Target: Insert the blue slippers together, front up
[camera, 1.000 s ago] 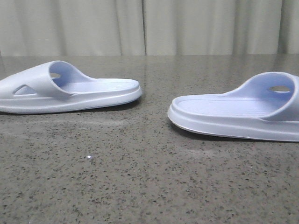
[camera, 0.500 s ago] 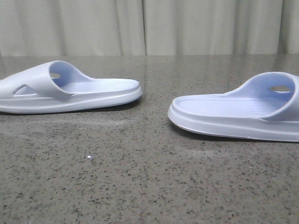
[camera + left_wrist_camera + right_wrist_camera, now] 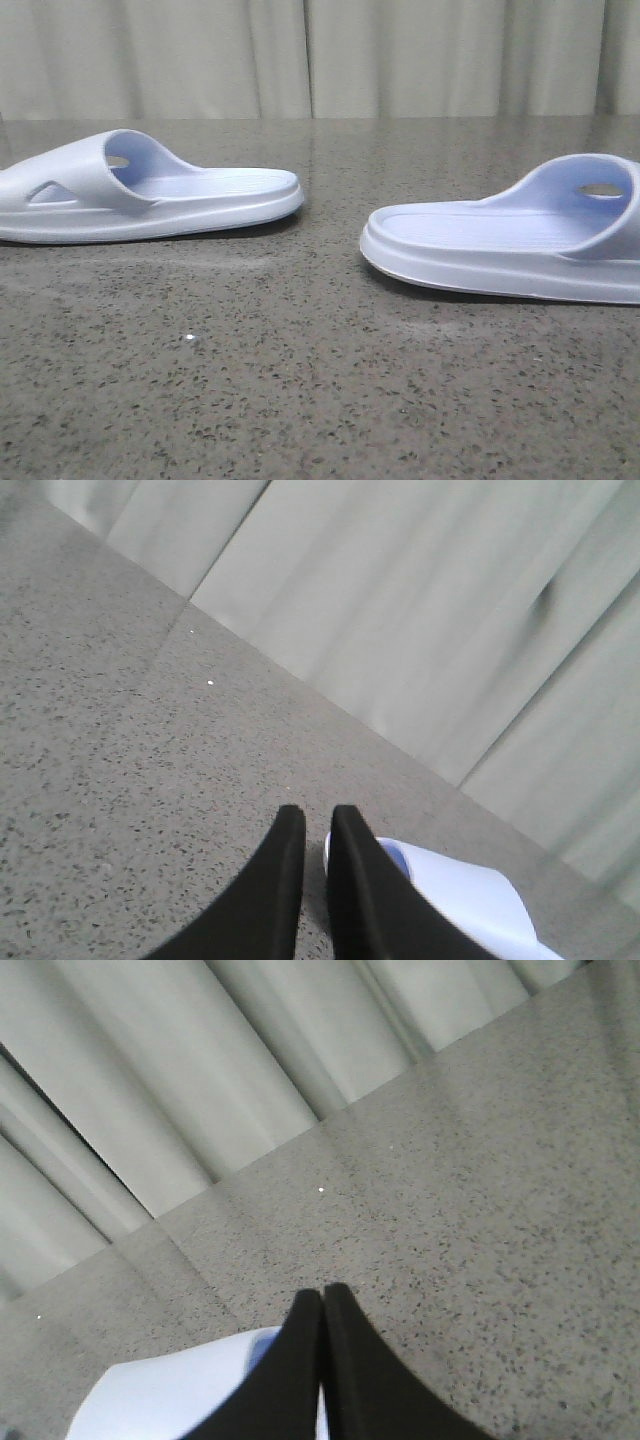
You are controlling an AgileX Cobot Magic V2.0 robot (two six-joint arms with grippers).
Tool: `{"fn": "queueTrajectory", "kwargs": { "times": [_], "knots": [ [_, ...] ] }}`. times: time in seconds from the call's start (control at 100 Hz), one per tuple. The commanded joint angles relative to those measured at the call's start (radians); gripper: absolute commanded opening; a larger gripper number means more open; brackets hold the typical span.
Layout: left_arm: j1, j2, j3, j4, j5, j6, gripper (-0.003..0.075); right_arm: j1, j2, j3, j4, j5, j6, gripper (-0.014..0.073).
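The speckled stone table [image 3: 300, 380] is seen with the two blue slippers resting flat on their soles and well apart: the left slipper [image 3: 150, 195] with its heel end turned inward, and the right slipper [image 3: 510, 245] likewise, so that the heels face each other across a bare gap. Nothing is held yet. The left gripper [image 3: 315, 825] is seen with its fingers nearly together, only a thin slit between them, just beside a slipper's pale edge [image 3: 455, 895]; the right gripper [image 3: 322, 1305] is seen pressed fully closed, also close to a slipper [image 3: 170, 1400].

The largest risk is judged to be an approach with the fingers drawn together: a strap could be struck instead of straddled, and the light foam would be pushed across the smooth stone. A pinch on the soft strap alone is judged likely to let the slipper sag or twist, so that the fronts end misaligned. The opposed headings may also be left uncorrected before nesting.

The right slipper's toe end is cut off by the front view's edge, as is the left slipper's toe. Neither arm is shown in that view. In the wrist views only a part of each slipper is visible, so contact cannot be judged
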State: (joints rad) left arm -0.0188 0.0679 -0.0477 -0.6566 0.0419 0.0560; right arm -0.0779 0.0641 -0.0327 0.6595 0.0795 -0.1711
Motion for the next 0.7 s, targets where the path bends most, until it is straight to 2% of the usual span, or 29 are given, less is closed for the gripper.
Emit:
{"fn": "queueTrajectory", "kwargs": {
  "times": [0.0,0.14,0.26,0.38,0.69],
  "knots": [
    [-0.008,0.063,-0.097,0.101,-0.001,-0.004,0.0015,-0.004,0.076,-0.097,-0.033,-0.049,-0.002,-0.0078],
    [-0.008,0.232,-0.289,0.345,0.172,-0.004,0.0015,-0.004,0.265,-0.262,-0.131,0.045,-0.002,-0.0078],
    [-0.008,0.398,-0.46,0.504,0.379,-0.004,0.0015,-0.004,0.436,-0.429,-0.269,0.236,-0.002,-0.0078],
    [-0.008,0.507,-0.552,0.515,0.491,-0.004,0.0015,-0.004,0.532,-0.518,-0.3,0.365,-0.002,-0.0078],
    [-0.008,0.606,-0.571,0.455,0.498,0.018,0.0027,-0.004,0.545,-0.529,-0.315,0.434,-0.002,-0.0065]
  ]
}}
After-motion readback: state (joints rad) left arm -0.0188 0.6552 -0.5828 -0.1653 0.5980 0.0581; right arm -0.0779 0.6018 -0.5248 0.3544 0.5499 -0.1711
